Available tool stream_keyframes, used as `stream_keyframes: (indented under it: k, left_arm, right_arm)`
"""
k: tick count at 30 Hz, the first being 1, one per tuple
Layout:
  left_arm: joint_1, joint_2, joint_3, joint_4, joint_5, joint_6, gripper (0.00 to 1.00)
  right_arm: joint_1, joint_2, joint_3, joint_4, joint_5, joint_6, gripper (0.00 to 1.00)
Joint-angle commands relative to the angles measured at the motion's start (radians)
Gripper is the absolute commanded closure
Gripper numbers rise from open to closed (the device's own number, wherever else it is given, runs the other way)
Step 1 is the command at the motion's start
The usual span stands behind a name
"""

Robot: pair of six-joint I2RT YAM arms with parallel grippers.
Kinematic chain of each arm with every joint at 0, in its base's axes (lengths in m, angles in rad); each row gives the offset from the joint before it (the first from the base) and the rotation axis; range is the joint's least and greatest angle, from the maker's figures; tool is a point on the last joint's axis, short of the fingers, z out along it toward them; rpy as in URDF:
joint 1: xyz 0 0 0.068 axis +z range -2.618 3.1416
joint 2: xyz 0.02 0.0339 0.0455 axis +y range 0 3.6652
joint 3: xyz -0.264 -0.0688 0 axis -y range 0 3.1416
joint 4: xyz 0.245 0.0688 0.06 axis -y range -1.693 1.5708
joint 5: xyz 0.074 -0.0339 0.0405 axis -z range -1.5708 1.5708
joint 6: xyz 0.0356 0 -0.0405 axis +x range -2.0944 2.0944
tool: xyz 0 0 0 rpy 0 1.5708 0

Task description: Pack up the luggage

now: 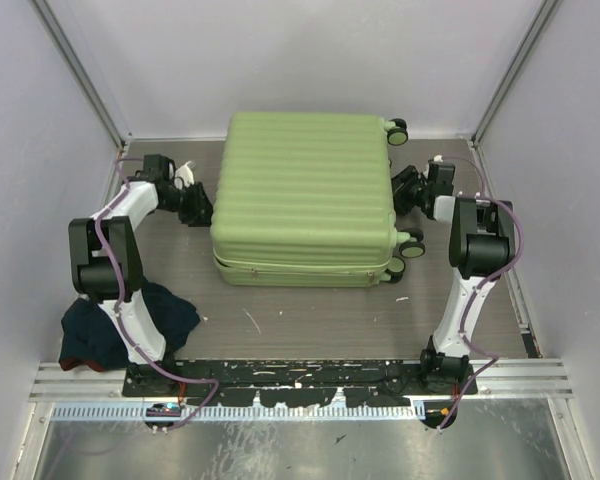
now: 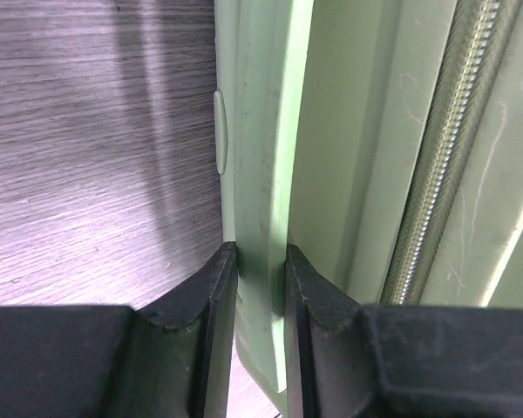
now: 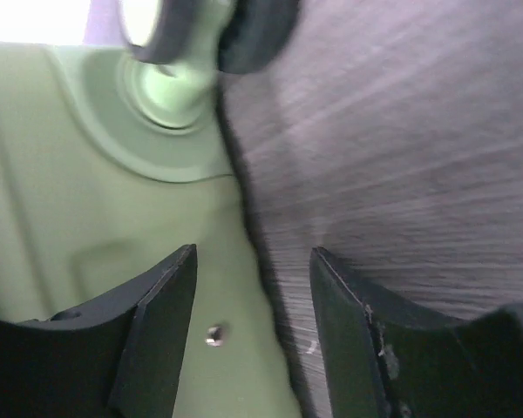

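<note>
Suitcase position: the green suitcase [image 1: 305,195] is lying flat and shut on the table [image 1: 280,320], toward the far end. It is sitting between your two arms, with its wheels [image 1: 412,243] pointing right.
Left gripper: the left gripper [image 2: 261,287] is pinching the green handle on the suitcase's left side. Both fingers [image 2: 216,300] are pressing against it, leaving only the handle's thickness between them.
Right gripper: the right gripper [image 3: 253,296] is standing spread wide and gripping nothing. It is hanging at the suitcase's right side, where the shell is meeting the table.
Top view only: you are seeing the whole ribbed shell and both arms. A dark cloth bundle [image 1: 120,325] is lying by the left arm's base.
Left wrist only: a zipper [image 2: 436,157] is running alongside the pinched handle, a detail too small to make out from above.
Right wrist only: a small screw [image 3: 213,334] is showing in the shell between the fingers, and one of the wheels [image 3: 209,30] is showing blurred at the top.
Counts: you are looking at one suitcase, two grippers, one cloth bundle, one zipper and one screw. Three wheels are showing from above.
</note>
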Motion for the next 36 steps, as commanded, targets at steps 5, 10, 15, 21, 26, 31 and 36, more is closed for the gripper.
stream_keyframes:
  k: [5, 10, 15, 21, 26, 31, 36]
  left_arm:
    - [0.004, -0.029, -0.045, 0.005, -0.077, 0.060, 0.75]
    - [0.014, 0.014, -0.021, -0.032, -0.052, 0.076, 0.75]
    - [0.022, 0.065, 0.053, -0.055, -0.035, 0.082, 0.75]
    - [0.033, 0.099, 0.129, -0.050, -0.076, 0.053, 0.75]
    - [0.034, 0.077, 0.157, -0.053, -0.095, -0.009, 0.74]
    - [0.033, 0.022, 0.092, -0.019, -0.178, -0.058, 0.68]
    - [0.029, -0.051, 0.011, 0.047, -0.276, -0.132, 0.62]
  right_arm:
    - [0.054, 0.135, 0.077, 0.216, -0.007, 0.085, 0.43]
    - [0.077, 0.270, 0.226, 0.340, -0.002, 0.138, 0.46]
    - [0.103, 0.413, 0.391, 0.377, 0.009, 0.169, 0.57]
    - [0.122, 0.616, 0.786, 0.338, 0.036, 0.179, 0.61]
    - [0.119, 0.659, 1.022, 0.261, 0.010, 0.053, 0.51]
    - [0.058, 0.466, 0.882, 0.174, 0.037, -0.124, 0.34]
    - [-0.023, 0.225, 0.697, 0.027, 0.136, -0.371, 0.14]
